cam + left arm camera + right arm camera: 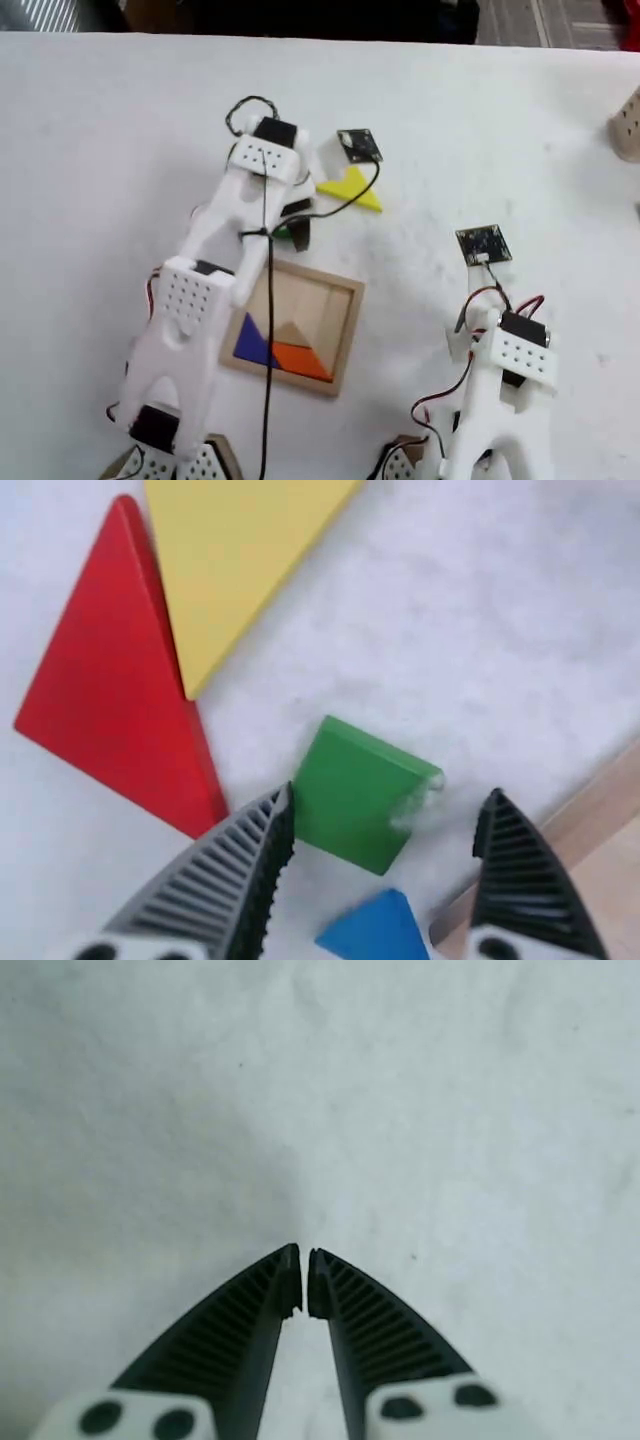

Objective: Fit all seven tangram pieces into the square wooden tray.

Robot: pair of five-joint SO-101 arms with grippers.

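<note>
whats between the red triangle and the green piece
The tip of the left pincer's left finger is between the red triangle and the green piece, seen in the left wrist view.

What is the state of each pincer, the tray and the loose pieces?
Left pincer: open, empty.
Right pincer: shut, empty.
Tray: partly filled.
Green piece: flat on table, ungripped.
Red triangle: flat on table.
Yellow triangle: flat on table.
</note>
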